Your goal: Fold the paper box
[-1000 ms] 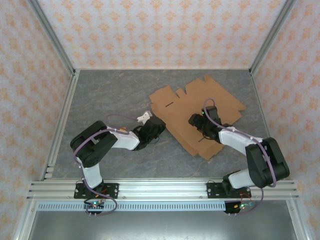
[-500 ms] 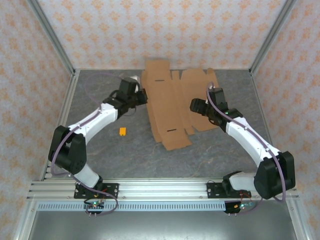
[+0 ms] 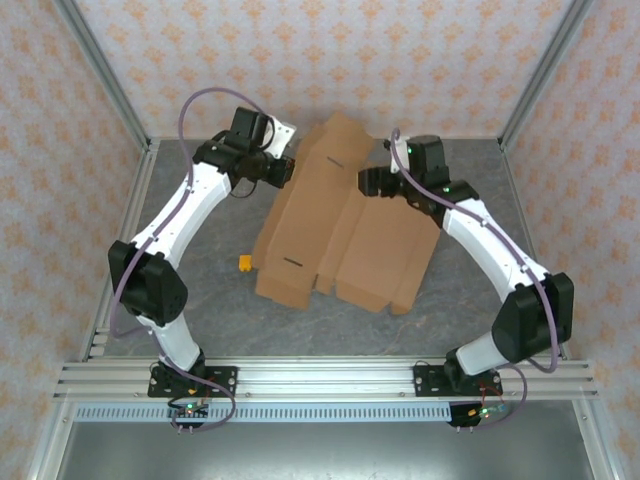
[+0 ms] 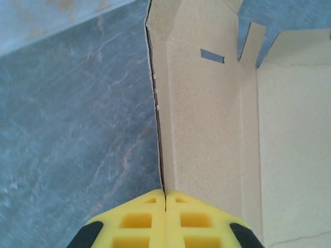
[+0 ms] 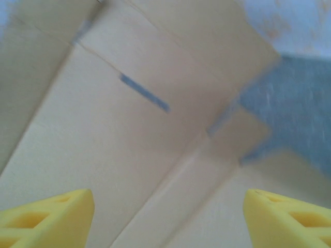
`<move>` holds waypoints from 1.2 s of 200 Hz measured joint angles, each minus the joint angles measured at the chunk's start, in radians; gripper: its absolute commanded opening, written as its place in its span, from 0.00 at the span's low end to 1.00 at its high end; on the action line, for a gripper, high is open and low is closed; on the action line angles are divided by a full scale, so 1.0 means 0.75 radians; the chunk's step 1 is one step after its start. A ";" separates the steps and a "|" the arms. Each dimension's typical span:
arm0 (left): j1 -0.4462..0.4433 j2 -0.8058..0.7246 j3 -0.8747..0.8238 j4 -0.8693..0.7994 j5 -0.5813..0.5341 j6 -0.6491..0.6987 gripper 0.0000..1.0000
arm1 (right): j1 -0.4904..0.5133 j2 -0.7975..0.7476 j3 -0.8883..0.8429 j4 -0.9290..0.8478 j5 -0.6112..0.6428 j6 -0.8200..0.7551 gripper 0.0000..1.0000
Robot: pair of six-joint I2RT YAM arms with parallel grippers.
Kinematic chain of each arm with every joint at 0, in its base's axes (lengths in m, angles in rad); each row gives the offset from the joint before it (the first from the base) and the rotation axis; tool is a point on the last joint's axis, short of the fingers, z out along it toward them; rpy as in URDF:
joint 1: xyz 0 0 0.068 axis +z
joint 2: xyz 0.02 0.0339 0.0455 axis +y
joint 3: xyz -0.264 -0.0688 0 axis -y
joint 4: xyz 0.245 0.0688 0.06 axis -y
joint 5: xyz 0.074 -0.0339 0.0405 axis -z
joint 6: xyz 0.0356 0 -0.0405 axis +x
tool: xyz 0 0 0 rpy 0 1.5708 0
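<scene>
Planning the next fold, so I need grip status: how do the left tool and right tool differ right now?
The left tool is shut, pinching the left edge of the paper box; the right tool stands wide open, gripping nothing. The left tool is at the box's far-left flap; the right tool faces its slotted panel and the narrow strip beside it. Both are yellow at the tips.

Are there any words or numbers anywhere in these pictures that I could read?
None: no words, numbers or labels can be read.
The paper box is plain brown cardboard, only slits and folds.
The wall carries an orange flower-like pattern, no letters.
The small orange piece is too small to show any mark.
</scene>
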 measured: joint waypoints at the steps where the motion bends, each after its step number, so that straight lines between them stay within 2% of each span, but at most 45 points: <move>1: 0.000 0.002 0.007 -0.006 0.001 0.009 0.00 | 0.000 0.003 0.006 0.001 -0.002 -0.004 0.76; 25: -0.001 0.083 0.193 -0.110 0.019 0.184 0.00 | -0.011 0.063 0.143 -0.004 -0.041 -0.145 0.76; 69: -0.009 0.266 0.485 -0.251 0.038 0.401 0.00 | -0.071 0.172 0.349 -0.077 -0.116 -0.352 0.76; 96: -0.036 0.328 0.544 -0.298 0.040 0.532 0.00 | -0.085 0.208 0.430 -0.124 -0.203 -0.493 0.71; 125: -0.070 0.335 0.545 -0.310 0.044 0.657 0.00 | -0.122 0.258 0.498 -0.156 -0.288 -0.634 0.69; 161: -0.103 0.336 0.574 -0.309 0.042 0.793 0.00 | -0.255 0.285 0.518 -0.240 -0.374 -0.740 0.72; 184: -0.114 0.372 0.672 -0.317 0.039 0.829 0.00 | -0.333 0.287 0.497 -0.296 -0.448 -0.765 0.73; 210: -0.130 0.424 0.780 -0.320 0.032 0.853 0.00 | -0.342 0.287 0.400 -0.302 -0.498 -0.770 0.72; 240: -0.171 0.447 0.789 -0.319 -0.016 0.895 0.00 | -0.336 0.299 0.334 -0.310 -0.488 -0.768 0.70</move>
